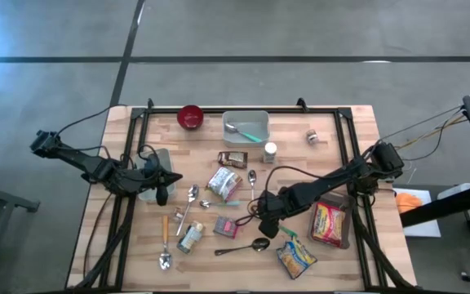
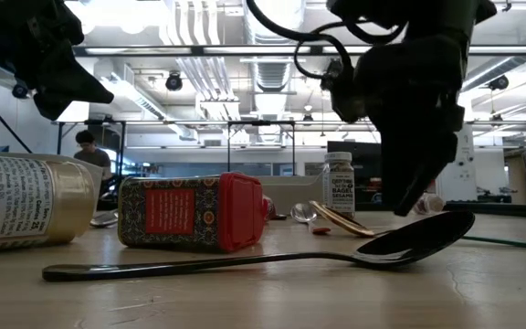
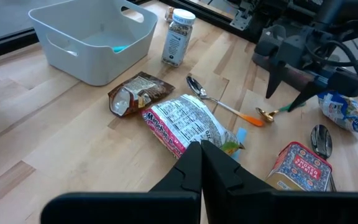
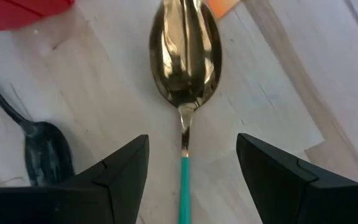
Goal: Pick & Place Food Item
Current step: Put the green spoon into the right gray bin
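Note:
Several food items lie on the wooden table: a ramen packet (image 1: pixel 224 183), a brown packet (image 3: pixel 140 92), a patterned can with a red lid (image 3: pixel 300 165), a spice jar (image 3: pixel 179 37) and a yellow packet (image 1: pixel 296 257). My right gripper (image 4: pixel 191 165) points down, open, low over a gold spoon with a teal handle (image 4: pixel 185 56). Its fingers stand on either side of the handle without touching it. The spoon lies on the table. My left gripper (image 3: pixel 201 162) hangs shut above the table's left part, beside the ramen packet (image 3: pixel 188 124).
A black spoon (image 2: pixel 245 260) lies just beside my right gripper (image 2: pixel 418 174). A white bin (image 1: pixel 246 126) and a red bowl (image 1: pixel 190 117) stand at the far edge. A red-and-yellow packet (image 1: pixel 327 222) lies at the right. Silver spoons and a bottle (image 1: pixel 190 237) lie near the middle.

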